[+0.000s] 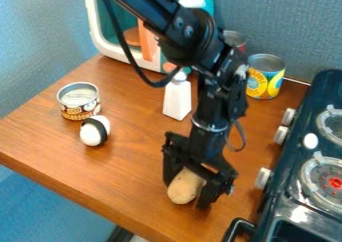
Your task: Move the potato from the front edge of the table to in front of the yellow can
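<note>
Looking down my feed, I find the tan potato-like thing directly beneath the wrist of my one black arm, right at the gripper, on the knob side of the stove and a little apart from it. Its long axis tips only slightly across the view and runs roughly in line with the stove's knob-bearing edge, with the upper end tucked up under the gripper. I cannot tell whether the gripper is clamped on the thing or merely around it. With a single arm on this rig, no other is nearer. Counting up, I have one potato-like thing, one white bottle off the stove's knob side, and one white egg-like thing with a black band, well apart from the stove on its knob side. I make it three cans: a yellow can nearest the stove's far end, a red can farther back from the stove, and an open-looking can, farthest out from it. One toy microwave stands beyond the stove's far end, and I count two burners on the stove itself.
</note>
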Robot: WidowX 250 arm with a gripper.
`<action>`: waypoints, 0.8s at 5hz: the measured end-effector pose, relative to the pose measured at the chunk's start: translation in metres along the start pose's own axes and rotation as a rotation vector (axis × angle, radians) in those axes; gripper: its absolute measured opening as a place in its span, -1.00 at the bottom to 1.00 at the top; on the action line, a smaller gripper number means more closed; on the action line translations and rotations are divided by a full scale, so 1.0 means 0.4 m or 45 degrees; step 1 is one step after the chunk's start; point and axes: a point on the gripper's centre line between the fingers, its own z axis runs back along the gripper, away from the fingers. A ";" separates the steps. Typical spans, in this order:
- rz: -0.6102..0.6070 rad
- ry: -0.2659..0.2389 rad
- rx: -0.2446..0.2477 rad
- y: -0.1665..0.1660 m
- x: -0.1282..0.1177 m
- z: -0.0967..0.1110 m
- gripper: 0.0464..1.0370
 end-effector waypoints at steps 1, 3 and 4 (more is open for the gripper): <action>0.015 0.006 -0.001 0.000 -0.001 -0.001 0.81; 0.052 0.009 -0.014 0.012 0.008 0.014 0.17; 0.099 -0.036 -0.043 0.020 0.050 0.073 0.16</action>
